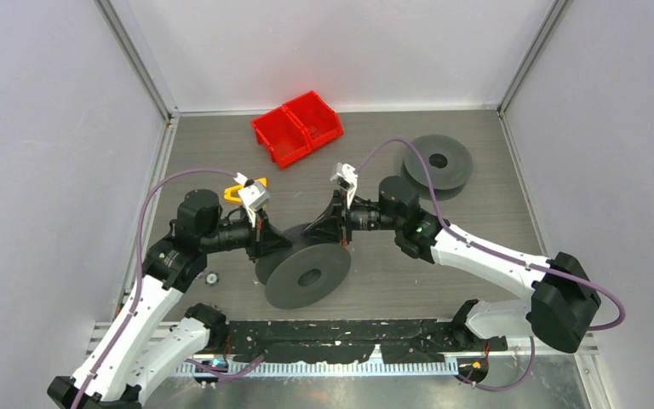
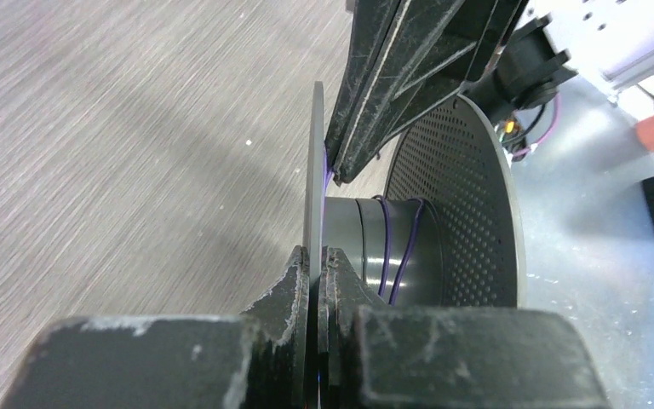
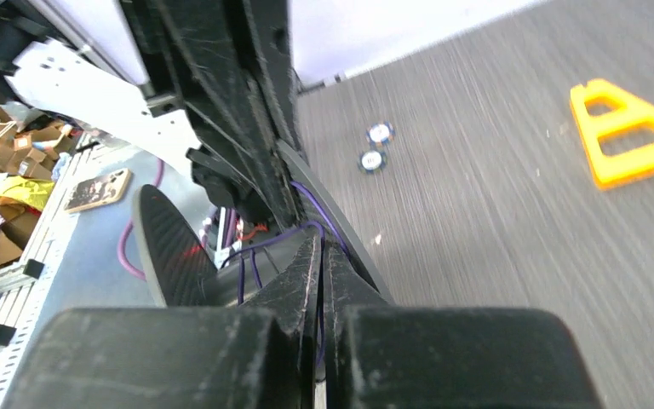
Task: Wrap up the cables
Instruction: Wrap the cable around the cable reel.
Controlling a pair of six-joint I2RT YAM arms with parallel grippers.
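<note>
A dark grey spool [image 1: 306,273] stands on edge at the table's middle, between my two grippers. My left gripper [image 2: 315,260] is shut on the spool's thin flange [image 2: 313,170]; it shows in the top view [image 1: 271,243] too. A thin wire [image 2: 385,247], purple here, makes a couple of turns round the hub [image 2: 353,230]. My right gripper [image 3: 319,247] is shut on this wire [image 3: 264,243] right at the flange's edge. In the top view it [image 1: 334,228] sits at the spool's upper right. The wire is too thin to see in the top view.
A second dark spool [image 1: 437,164] lies flat at the back right. Two joined red bins [image 1: 296,128] stand at the back centre. An orange triangle [image 1: 247,189] lies behind the left wrist. Small round pieces [image 1: 211,279] lie left of the spool.
</note>
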